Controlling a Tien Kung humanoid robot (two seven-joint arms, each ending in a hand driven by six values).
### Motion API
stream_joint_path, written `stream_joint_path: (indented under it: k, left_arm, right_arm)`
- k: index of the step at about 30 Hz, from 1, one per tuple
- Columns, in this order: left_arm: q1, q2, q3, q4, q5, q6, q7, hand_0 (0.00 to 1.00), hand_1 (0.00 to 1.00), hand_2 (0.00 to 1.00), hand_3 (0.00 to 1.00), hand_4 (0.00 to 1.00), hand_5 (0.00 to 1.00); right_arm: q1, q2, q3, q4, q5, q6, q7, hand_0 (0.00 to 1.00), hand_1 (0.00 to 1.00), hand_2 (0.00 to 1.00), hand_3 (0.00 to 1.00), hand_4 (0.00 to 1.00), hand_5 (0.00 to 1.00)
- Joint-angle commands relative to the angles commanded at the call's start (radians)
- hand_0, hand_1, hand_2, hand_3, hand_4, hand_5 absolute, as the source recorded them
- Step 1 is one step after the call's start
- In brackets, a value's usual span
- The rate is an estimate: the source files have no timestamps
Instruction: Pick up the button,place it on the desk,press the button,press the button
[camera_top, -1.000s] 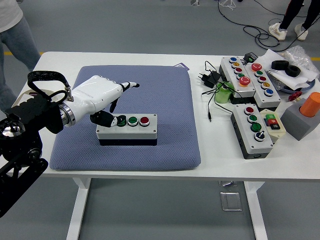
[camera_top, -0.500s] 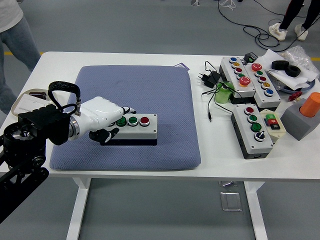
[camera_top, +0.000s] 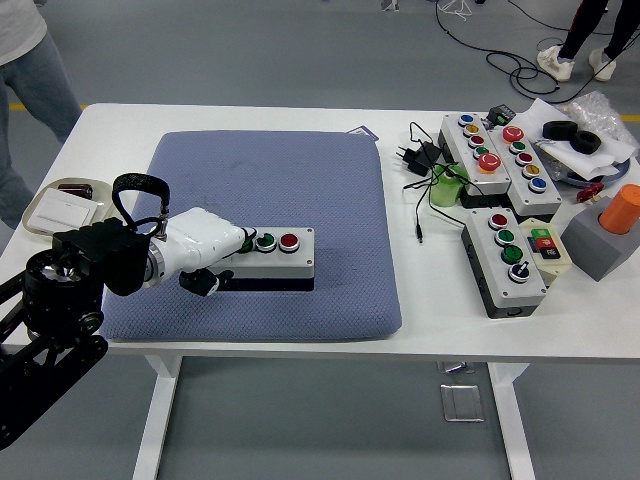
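A grey button box (camera_top: 275, 258) lies on the blue pad (camera_top: 300, 190) near the pad's front edge. Its top shows a green button (camera_top: 265, 241) and a red button (camera_top: 289, 241); a third button at its left end is mostly covered. My white left hand (camera_top: 225, 262) lies over that left end. Its fingers (camera_top: 240, 240) curl across the top and the dark thumb (camera_top: 200, 283) sits at the front side, but the hand is not gripping the box. The box rests flat on the pad. My right arm is out of sight.
Several other button boxes (camera_top: 505, 258) and cables (camera_top: 425, 160) crowd the table's right side, with an orange cylinder (camera_top: 622, 207) on a grey block. A small tray (camera_top: 60, 208) sits at the left edge. A person (camera_top: 25, 60) stands at the far left corner.
My left hand came down from above the pad onto the box's left end. The box has not moved.
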Motion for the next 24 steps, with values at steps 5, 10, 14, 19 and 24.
stream_joint_path:
  k: [5,10,14,19,24]
  left_arm:
    - [-0.014,-0.002,0.001,0.012,0.000,0.000,-0.003,0.086,0.027,0.055,0.926,0.513,0.002]
    - [-0.020,-0.001,0.012,0.015,0.000,0.000,-0.005,0.086,0.027,0.055,0.924,0.512,0.002]
    - [-0.024,0.001,0.024,0.015,0.000,0.000,-0.005,0.086,0.027,0.055,0.918,0.510,0.002]
    - [-0.032,0.000,0.038,0.025,0.000,0.000,-0.002,0.086,0.027,0.055,0.918,0.510,0.002]
    - [-0.040,0.000,0.058,0.041,0.000,0.000,0.003,0.087,0.028,0.056,0.911,0.513,0.002]
  right_arm:
    - [0.002,-0.001,-0.001,0.000,0.000,0.001,0.000,0.631,0.478,0.532,0.584,0.262,0.008]
    - [0.003,-0.001,-0.001,0.000,0.000,0.000,0.001,0.631,0.477,0.532,0.584,0.262,0.008]
    - [0.003,-0.001,0.000,0.000,0.000,0.000,0.001,0.631,0.478,0.532,0.583,0.262,0.008]
    - [0.004,-0.001,0.001,0.000,-0.001,0.000,0.001,0.631,0.478,0.532,0.583,0.262,0.008]
    - [0.005,-0.001,0.000,0.000,0.000,0.000,0.001,0.631,0.478,0.532,0.584,0.263,0.007]
